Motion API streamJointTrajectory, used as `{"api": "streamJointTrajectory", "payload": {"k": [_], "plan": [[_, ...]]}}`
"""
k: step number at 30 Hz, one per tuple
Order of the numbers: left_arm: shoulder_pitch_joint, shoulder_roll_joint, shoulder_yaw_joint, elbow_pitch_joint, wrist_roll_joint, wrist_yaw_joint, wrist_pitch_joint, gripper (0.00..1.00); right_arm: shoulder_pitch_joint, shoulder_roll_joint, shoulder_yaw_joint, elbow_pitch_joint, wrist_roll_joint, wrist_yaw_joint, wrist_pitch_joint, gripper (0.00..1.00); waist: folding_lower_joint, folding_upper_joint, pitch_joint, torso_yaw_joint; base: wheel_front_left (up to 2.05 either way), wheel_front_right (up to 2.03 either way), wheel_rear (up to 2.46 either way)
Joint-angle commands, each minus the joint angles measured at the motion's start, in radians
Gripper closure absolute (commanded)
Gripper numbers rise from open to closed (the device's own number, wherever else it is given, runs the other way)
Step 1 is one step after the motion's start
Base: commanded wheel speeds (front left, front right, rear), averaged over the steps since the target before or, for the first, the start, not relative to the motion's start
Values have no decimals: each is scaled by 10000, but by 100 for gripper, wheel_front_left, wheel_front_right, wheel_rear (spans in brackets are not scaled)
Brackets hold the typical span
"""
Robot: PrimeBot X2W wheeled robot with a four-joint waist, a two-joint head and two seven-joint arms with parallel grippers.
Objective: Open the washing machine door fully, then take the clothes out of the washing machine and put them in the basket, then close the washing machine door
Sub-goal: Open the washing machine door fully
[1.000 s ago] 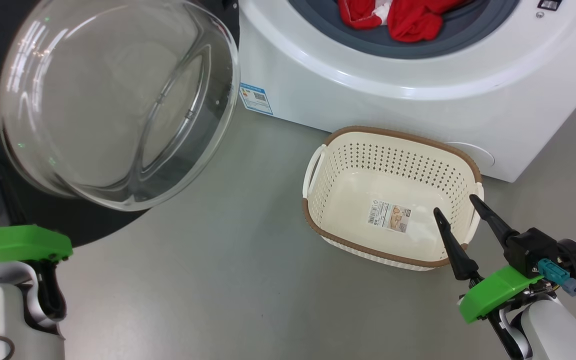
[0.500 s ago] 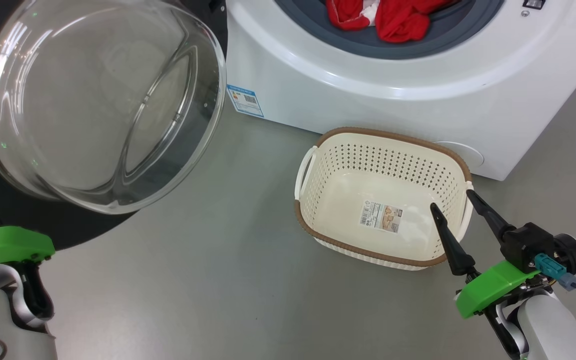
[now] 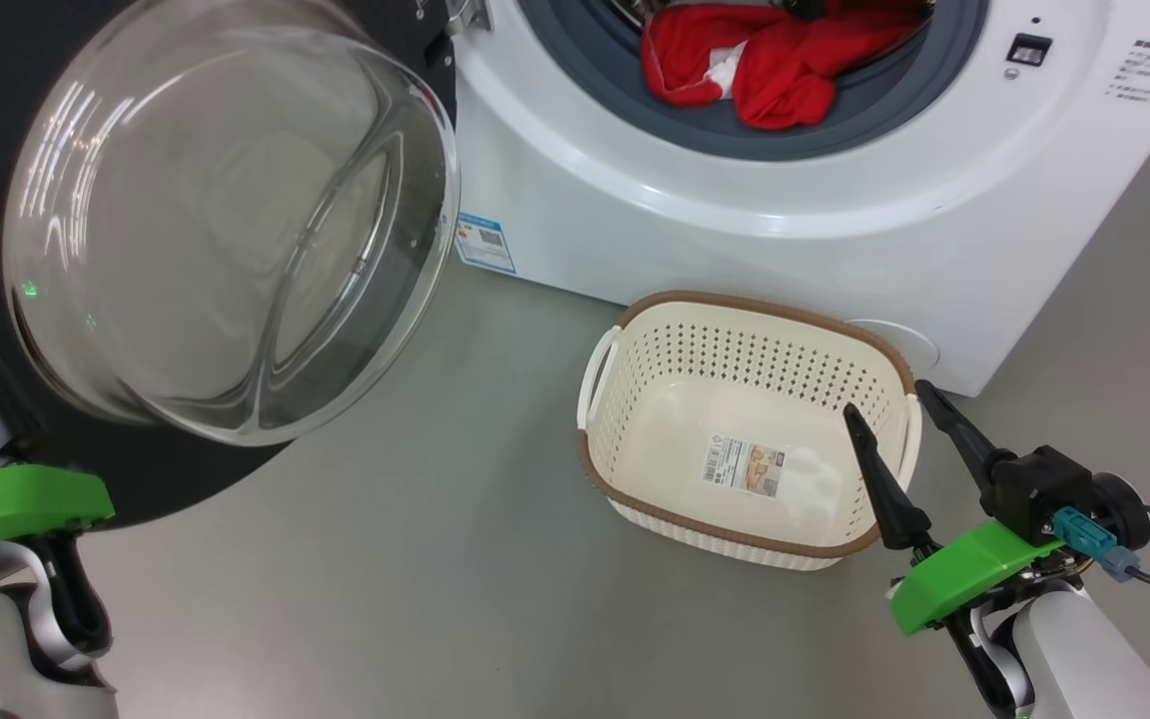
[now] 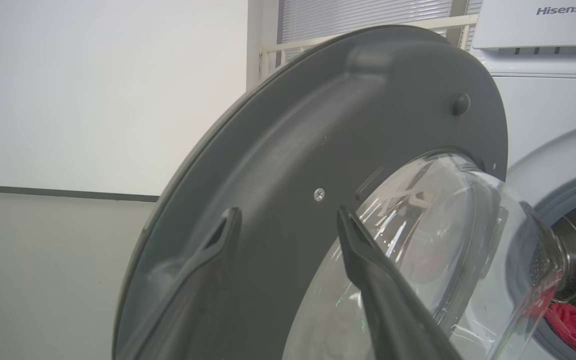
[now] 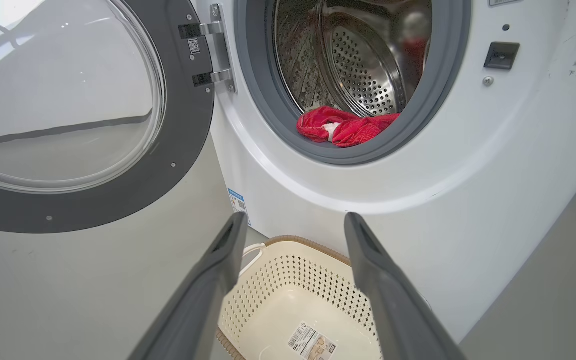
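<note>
W/m door [image 3: 226, 230] is swung open on its hinge [image 5: 215, 50] at the left side of the opening, glass bowl bulging toward the head cam, black rim around it. Washing machine [image 3: 735, 220] stands on the grey floor [image 3: 435, 559], with its grey gasket [image 3: 835, 130] and steel drum [image 5: 363, 70] exposed. Clothes [image 3: 755, 65] are a red bundle w/ a white patch, lying at the bottom front of the drum and partly over the gasket lip. They aren't in the basket.

Basket [image 3: 735, 305] sits on the floor just in front of the machine's lower front, right of the small blue label [image 3: 484, 243]. It holds nothing but the barcode sticker [image 3: 747, 467] on its bottom.

Left claw [image 4: 288, 217] has its fingers spread w/ nothing between them. It is close to the door's dark inner rim, and the right finger overlaps the edge of the glass. The left finger is blurry, so contact w/ the door can't be told.

Right claw [image 3: 884, 395] is also spread and pinches nothing. Its tips are at the basket's right end and point toward the machine. Touching or not, can't tell.
</note>
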Motion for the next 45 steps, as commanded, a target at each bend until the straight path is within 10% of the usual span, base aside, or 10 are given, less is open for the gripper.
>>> {"api": "streamJointTrajectory", "payload": {"k": [1, 18, 45], "plan": [[114, 362, 119, -533, 143, 63, -78, 0, -86, 130, 215, -338, 136, 63, -65, 0, 0, -1, -184, -176, 0, 0, 0], [1507, 295, -1908, -2623, -310, -691, 239, 0, 305, 489, -376, -1168, 268, 63, -65, 0, 0, -1, -1146, -1835, 0, 0, 0], [3529, 629, -2741, -1705, -488, -1742, -73, 0, 1050, 783, -924, -2512, 159, 63, -65, 0, 0, -1, -1887, -4771, 0, 0, 0]]}}
